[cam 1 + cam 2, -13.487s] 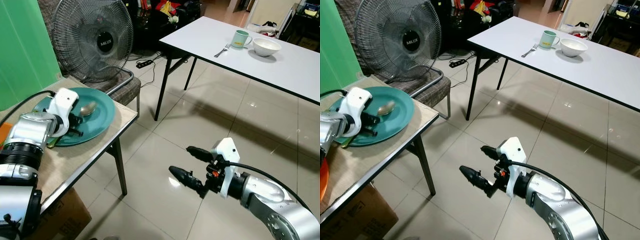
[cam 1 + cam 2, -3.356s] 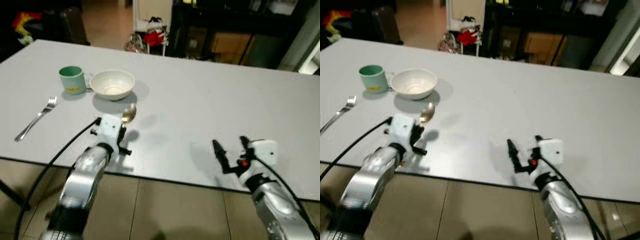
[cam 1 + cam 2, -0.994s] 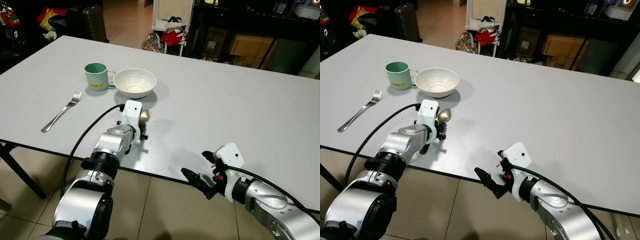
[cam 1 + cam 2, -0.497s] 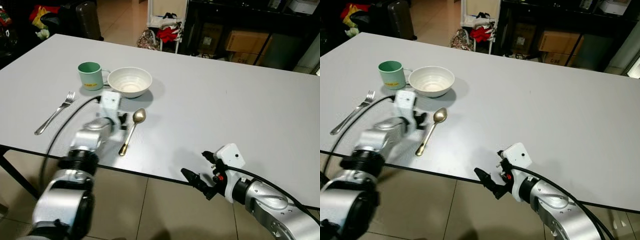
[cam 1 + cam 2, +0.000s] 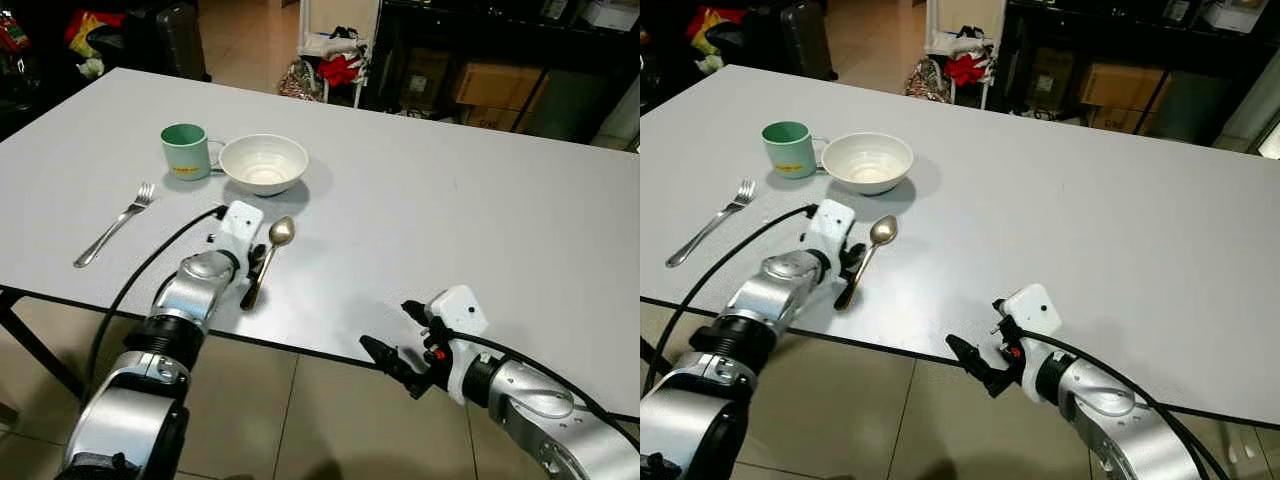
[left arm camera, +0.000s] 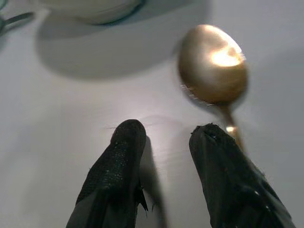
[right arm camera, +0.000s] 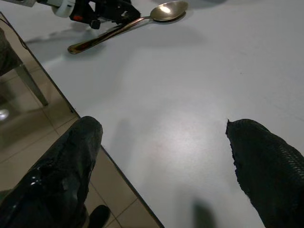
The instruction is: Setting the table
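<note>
- The spoon lies flat on the white table, bowl end toward the far side, handle end toward the near edge, and just nearer than the white bowl.
- The left gripper sits low over the table right beside the spoon's handle, fingers slightly apart with nothing between them; one finger is just beside the handle.
- Next to the bowl, toward the table's left end, stands a green mug; a fork lies nearer the near edge at that end.
- The right gripper hangs at the near edge, well apart from the spoon, fingers spread wide and empty.
- The tabletop is plain, matte white with soft shadows.
- Below it shows glossy beige tiled floor.
- Beyond the far edge are dark shelving with cardboard boxes and a heap of red clothing.
</note>
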`<state>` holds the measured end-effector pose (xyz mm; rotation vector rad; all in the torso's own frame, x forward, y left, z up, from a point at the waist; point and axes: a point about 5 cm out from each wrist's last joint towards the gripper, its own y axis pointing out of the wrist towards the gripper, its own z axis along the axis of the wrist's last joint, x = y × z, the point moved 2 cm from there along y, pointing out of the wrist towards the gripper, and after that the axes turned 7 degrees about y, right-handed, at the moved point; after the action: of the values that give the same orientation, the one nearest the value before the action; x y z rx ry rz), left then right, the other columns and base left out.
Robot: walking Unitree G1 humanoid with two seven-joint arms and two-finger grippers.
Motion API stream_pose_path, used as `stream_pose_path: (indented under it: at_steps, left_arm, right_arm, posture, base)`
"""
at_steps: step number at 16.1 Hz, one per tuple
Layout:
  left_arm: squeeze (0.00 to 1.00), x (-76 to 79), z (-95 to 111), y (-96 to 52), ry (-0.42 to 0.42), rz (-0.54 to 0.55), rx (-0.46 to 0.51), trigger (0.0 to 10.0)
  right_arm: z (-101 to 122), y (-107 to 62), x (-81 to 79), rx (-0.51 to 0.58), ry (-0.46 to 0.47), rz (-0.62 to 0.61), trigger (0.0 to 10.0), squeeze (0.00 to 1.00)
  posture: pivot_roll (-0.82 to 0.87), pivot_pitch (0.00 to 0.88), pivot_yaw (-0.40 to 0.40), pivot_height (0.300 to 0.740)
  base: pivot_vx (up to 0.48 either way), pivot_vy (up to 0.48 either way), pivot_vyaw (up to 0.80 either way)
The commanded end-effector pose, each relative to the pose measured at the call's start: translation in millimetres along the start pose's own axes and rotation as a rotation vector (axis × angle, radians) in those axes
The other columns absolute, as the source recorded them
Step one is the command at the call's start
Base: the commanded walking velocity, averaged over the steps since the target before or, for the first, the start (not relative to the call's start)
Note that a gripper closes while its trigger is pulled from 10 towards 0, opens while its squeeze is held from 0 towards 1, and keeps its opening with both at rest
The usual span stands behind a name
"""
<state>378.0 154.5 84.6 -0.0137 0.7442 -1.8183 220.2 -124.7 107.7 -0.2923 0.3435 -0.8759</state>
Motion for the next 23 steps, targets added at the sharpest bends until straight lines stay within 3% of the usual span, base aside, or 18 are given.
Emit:
stream_pose_path:
  at_steps: [1,6,12,15,18,20,23]
  left_arm:
    - [0.0,11.1,-4,1.9,0.011,-0.049,-0.024,10.0]
    - [0.0,14.6,-2,1.9,0.012,-0.079,-0.021,10.0]
    - [0.0,32.2,0,-0.8,0.032,-0.181,-0.016,10.0]
    - [0.0,25.7,1,0.0,0.016,-0.137,-0.022,10.0]
    - [0.0,11.6,8,0.2,-0.03,-0.056,0.0,10.0]
    - [0.0,12.6,14,-0.4,-0.062,-0.08,0.027,10.0]
    - [0.0,11.5,35,-6.6,-0.191,-0.125,0.141,10.0]
  right_arm:
    - [4,-0.3,-0.8,0.011,-0.018,0.008,10.0,0.0]
    - [3,-1.0,-0.1,0.01,-0.02,0.007,10.0,0.0]
    - [4,0.5,-0.2,0.012,-0.023,0.011,10.0,0.0]
    - [5,1.0,-0.4,0.013,-0.023,0.013,10.0,0.0]
    - [6,0.9,1.0,0.016,-0.025,0.007,10.0,0.0]
    - [6,0.4,0.9,0.018,-0.024,0.004,10.0,0.0]
    - [7,-1.1,2.9,0.034,-0.023,-0.018,10.0,0.0]
  posture:
    - [-0.09,0.0,-0.055,0.74]
    - [-0.09,0.0,-0.055,0.74]
    - [-0.09,0.0,-0.056,0.74]
    - [-0.09,0.0,-0.056,0.74]
    - [-0.1,0.0,-0.05,0.74]
    - [-0.1,0.0,-0.046,0.74]
    - [-0.1,0.0,-0.039,0.74]
  base:
    - [0.0,0.0,0.0]
    - [0.0,0.0,0.0]
    - [0.0,0.0,0.0]
    - [0.0,0.0,0.0]
    - [0.0,0.0,0.0]
    - [0.0,0.0,0.0]
    - [0.0,0.0,0.0]
